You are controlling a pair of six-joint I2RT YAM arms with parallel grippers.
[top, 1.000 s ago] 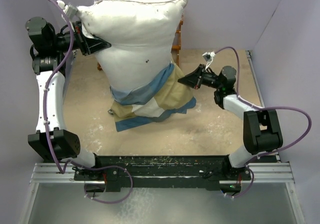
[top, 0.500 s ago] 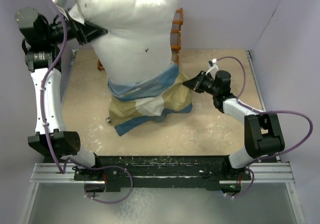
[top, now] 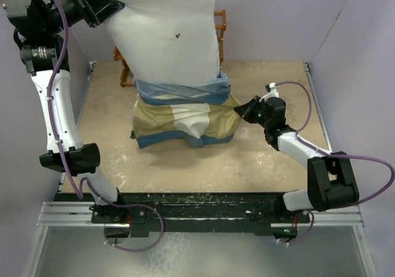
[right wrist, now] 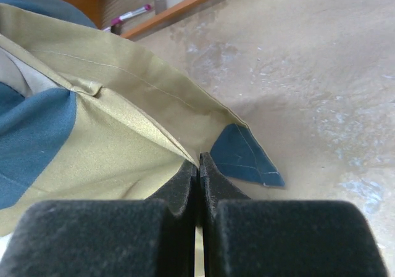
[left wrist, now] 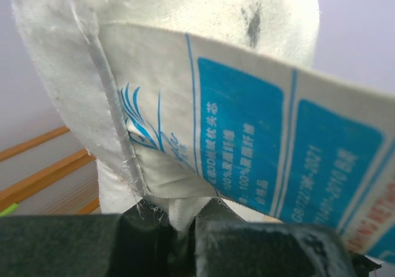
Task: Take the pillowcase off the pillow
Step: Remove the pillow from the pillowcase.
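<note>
The pillow point(top: 166, 36) hangs upright over the middle of the counter point(top: 259, 166), its top out of the overhead view. The left pincer point(top: 105, 7) holds it high at the upper left corner. In the left wrist view that pincer is clamped on a fold of white fabric at the pillow's seam, right under a blue-and-white printed label point(left wrist: 296, 141).

The pillowcase point(top: 185, 119) is bunched round the pillow's lower end only. A blue band sits at the top of the bunch, with tan and cream folds below it and a blue hem touching the counter. The right pincer point(top: 241, 109) sits low at the pillowcase's right edge. Its jaws are pressed together on the tan hem, just beside a small blue corner lying flat on the counter.

A wooden rack point(top: 220, 27) stands behind the pillow, mostly hidden by it. A pink pen point(right wrist: 133, 13) lies by the wood at the top of the right wrist view. Purple walls point(top: 358, 55) close in both sides, near each arm. White dust streaks the counter.
</note>
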